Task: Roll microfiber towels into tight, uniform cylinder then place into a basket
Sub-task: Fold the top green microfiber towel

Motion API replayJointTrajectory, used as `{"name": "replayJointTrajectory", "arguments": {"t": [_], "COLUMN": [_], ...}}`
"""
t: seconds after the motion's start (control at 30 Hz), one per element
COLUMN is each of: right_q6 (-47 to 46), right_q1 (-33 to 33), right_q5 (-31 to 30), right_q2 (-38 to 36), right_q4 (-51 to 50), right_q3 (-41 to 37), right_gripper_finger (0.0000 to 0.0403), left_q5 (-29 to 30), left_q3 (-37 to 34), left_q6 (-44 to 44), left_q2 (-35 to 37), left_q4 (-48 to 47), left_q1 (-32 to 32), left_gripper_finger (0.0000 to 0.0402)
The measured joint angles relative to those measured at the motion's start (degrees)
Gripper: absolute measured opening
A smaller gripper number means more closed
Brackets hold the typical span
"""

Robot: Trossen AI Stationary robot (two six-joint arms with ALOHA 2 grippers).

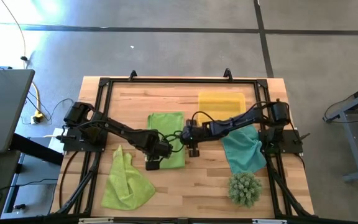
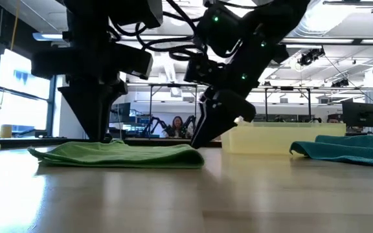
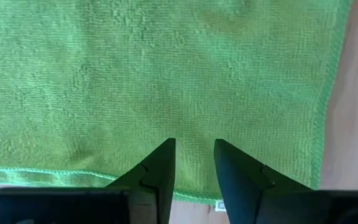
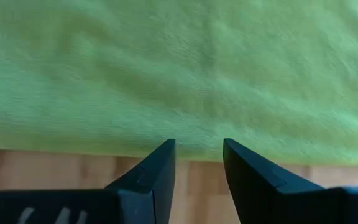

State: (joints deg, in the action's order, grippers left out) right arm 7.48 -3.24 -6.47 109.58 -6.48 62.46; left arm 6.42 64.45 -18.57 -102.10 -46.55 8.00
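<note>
Lying flat at the middle of the wooden table (image 1: pixel 166 186), the lime-green towel (image 1: pixel 166 127) being worked on forms a rectangle whose long axis runs from 12 to 6 o'clock in the high view, its far short edge pointing at 12 and its near one at 6. The left gripper (image 1: pixel 153 163) stands over the towel's left long edge, at about 7 o'clock from the cloth's centre; in the left wrist view its two dark fingers (image 3: pixel 160 171) are a narrow gap apart with their tips just inside the hemmed edge, nothing held between them. The right gripper (image 1: pixel 193 147) is at the towel's right long edge, around 4 o'clock from its centre — its fingers (image 4: pixel 157 171) likewise stand a small gap apart, tips at the border where green cloth meets bare wood, gripping nothing. In the low view the cloth (image 2: pixel 118 154) lies low and flat, with its right end looking slightly thicker. A second lime-green towel (image 1: pixel 126 182) lies crumpled at 7 o'clock on the table, and the teal towel (image 1: pixel 244 149) lies rumpled at 4 o'clock, just beside the right arm's base. The yellow basket (image 1: pixel 221 104) sits at 1 o'clock — no towel in it. A spiky green ball plant (image 1: pixel 245 188) rests at 5 o'clock.
</note>
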Motion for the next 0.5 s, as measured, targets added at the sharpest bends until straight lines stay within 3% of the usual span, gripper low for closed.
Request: {"name": "replayJointTrajectory", "arguments": {"t": [0.33, 0.5], "right_q6": [0.6, 6.6], "right_q1": [-0.3, 0.7], "right_q5": [0.8, -1.3], "right_q2": [2.9, 3.2], "right_q4": [2.5, 0.4], "right_q3": [0.1, 0.3], "right_gripper_finger": [0.0128, 0.0128], "left_q5": [0.0, 0.1], "left_q3": [0.0, 0.0], "left_q6": [-4.0, -8.1], "left_q2": [-0.5, -0.8], "left_q4": [0.6, 2.0], "left_q1": [1.5, 2.3], "left_gripper_finger": [0.0101, 0.0101]}}
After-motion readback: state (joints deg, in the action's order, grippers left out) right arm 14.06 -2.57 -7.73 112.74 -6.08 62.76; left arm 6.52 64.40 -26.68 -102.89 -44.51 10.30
